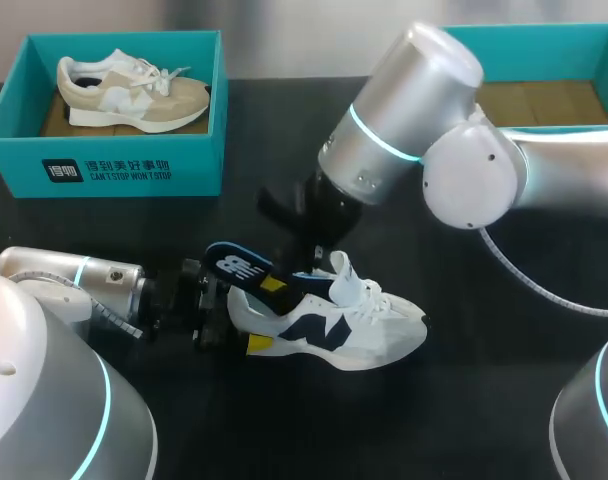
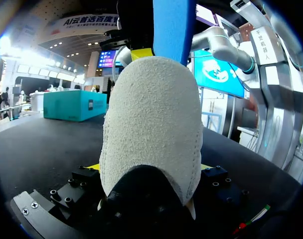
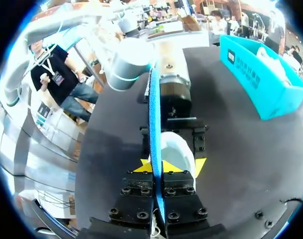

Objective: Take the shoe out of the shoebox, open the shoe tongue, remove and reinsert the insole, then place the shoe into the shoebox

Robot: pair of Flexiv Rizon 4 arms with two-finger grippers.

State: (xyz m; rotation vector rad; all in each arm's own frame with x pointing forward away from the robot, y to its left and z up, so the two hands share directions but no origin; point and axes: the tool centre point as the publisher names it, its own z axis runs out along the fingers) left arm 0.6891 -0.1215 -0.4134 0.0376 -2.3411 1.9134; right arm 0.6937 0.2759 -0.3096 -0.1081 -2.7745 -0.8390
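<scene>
A white and navy shoe (image 1: 354, 320) lies on its sole mid-table, toe pointing right. My left gripper (image 1: 234, 320) comes in low from the left. Its wide-set fingers clamp the heel (image 2: 151, 129) from both sides. A blue insole (image 1: 239, 268) with a dark top face sticks up and back out of the shoe's opening. My right gripper (image 1: 279, 285) reaches down over the heel and is shut on that insole. In the right wrist view the insole (image 3: 155, 124) runs edge-on between the shut fingers (image 3: 157, 172). In the left wrist view the insole (image 2: 174, 25) rises above the heel.
A teal shoebox (image 1: 104, 165) at the back left holds a beige shoe (image 1: 129, 90). A second teal box (image 1: 544, 45) stands at the back right behind my right arm. The black tabletop in front of the shoe is bare.
</scene>
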